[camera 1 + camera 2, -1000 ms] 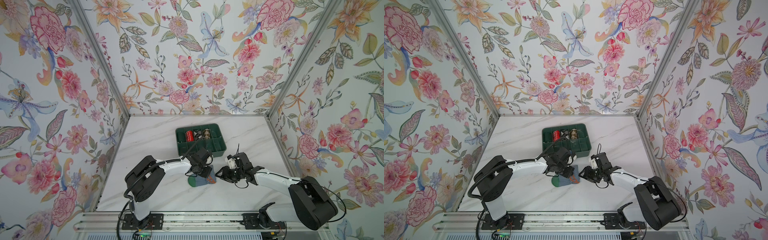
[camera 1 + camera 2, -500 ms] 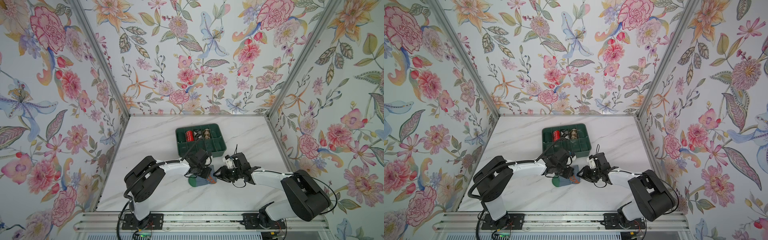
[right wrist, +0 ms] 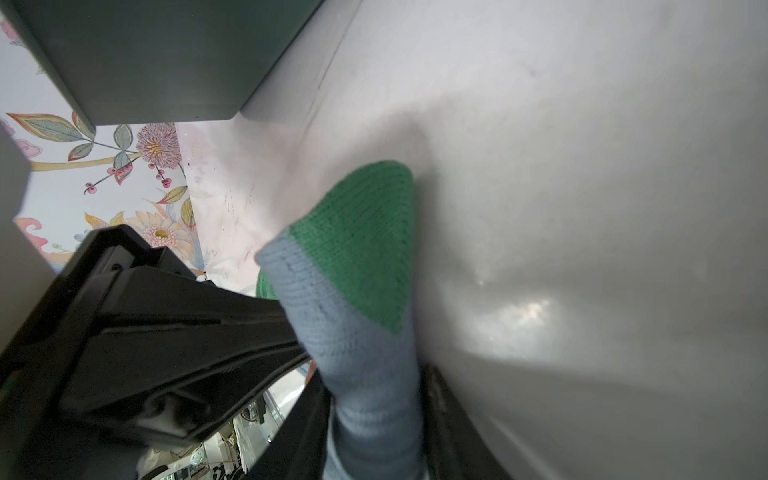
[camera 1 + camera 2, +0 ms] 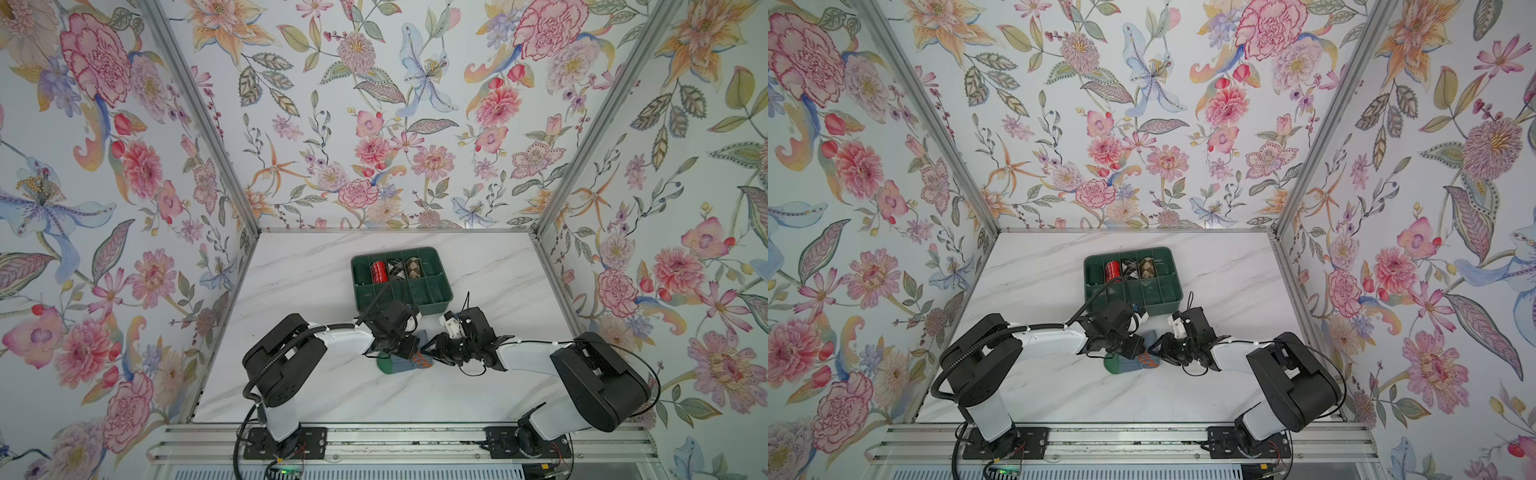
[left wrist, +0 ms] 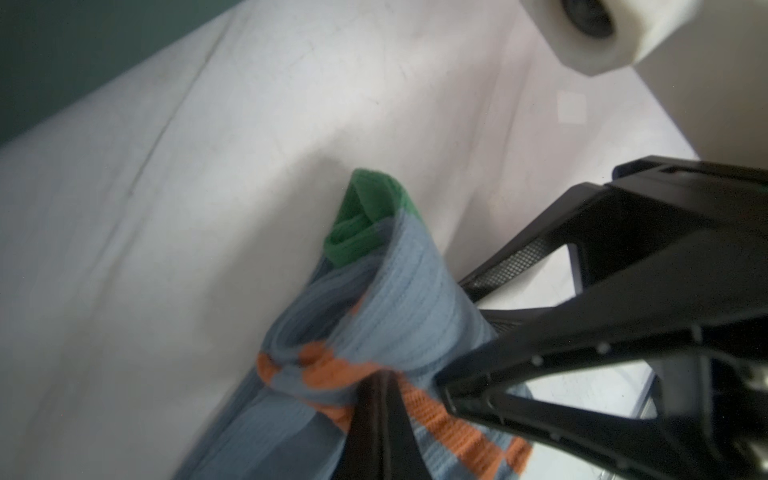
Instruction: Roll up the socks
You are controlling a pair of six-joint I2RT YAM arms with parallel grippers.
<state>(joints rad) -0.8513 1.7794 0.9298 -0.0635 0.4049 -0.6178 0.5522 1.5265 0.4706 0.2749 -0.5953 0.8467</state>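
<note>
Socks [image 4: 398, 365] partly rolled, lower centre; left end effector [image 4: 412, 352] pinched shut on them, right end effector [image 4: 430, 352] narrowly clasping them. Rolling unfinished.

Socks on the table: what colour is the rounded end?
Green. That end of the socks shows best in the right wrist view.

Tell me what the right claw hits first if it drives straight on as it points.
The socks: the right claw straddles them, so it would push straight into the fabric. Just beyond, likely the left claw pinching them; depth is unclear.
</note>
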